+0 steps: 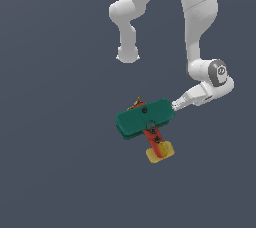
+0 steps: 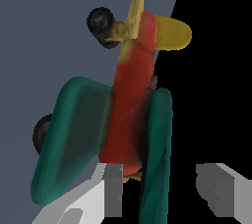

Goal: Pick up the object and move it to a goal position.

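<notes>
The object is a toy biplane point(image 1: 145, 120) with dark-green wing slabs, a red body and a flat yellow tail point(image 1: 160, 152), lying near the middle of the exterior view. My gripper point(image 1: 175, 105) sits at the wing's end on the exterior view's right. In the wrist view the biplane point(image 2: 130, 110) fills the frame, yellow tail and a black wheel at its far end. My gripper point(image 2: 165, 188) is open. One green wing slab point(image 2: 156, 154) and the tip of the red body lie between the two grey fingers point(image 2: 114, 188), and the other finger stands apart from the wing.
A flat dark grey-blue floor point(image 1: 55, 147) spreads all around the plane. The white arm's links point(image 1: 200, 17) rise at the back of the exterior view, with the elbow at the top, right of the middle. Part of the wrist view is black.
</notes>
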You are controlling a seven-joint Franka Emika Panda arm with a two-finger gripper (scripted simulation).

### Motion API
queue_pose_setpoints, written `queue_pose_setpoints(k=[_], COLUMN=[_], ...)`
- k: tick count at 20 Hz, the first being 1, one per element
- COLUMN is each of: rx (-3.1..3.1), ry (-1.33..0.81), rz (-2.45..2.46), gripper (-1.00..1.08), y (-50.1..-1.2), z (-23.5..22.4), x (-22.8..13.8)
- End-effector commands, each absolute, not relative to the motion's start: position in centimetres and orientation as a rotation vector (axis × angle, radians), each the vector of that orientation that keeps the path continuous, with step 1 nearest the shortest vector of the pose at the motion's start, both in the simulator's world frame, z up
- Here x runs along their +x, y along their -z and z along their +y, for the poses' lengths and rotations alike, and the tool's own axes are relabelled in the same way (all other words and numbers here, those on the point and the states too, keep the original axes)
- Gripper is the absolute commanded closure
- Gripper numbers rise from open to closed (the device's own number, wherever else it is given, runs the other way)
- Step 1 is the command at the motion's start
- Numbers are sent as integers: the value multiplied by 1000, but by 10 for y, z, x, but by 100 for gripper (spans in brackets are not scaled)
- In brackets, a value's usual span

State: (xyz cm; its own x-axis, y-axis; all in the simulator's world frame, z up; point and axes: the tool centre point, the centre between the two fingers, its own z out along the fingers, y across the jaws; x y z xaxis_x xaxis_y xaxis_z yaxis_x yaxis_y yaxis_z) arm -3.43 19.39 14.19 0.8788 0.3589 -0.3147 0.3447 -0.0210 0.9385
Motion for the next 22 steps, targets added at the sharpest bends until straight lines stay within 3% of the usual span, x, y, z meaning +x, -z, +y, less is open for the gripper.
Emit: queue_pose_setpoints(k=[1,10,20,21,22], rx=[1598,1581,1579,1579,1579], ry=[-30,-43,-44,-44,-44], rz=[561,564,564,564,564], gripper=[-20,-20,-20,108,108], y=[-142,-141,-137,-137,-137], z=[198,201,170,170,170], x=[-34,-33,-22,-22,-22])
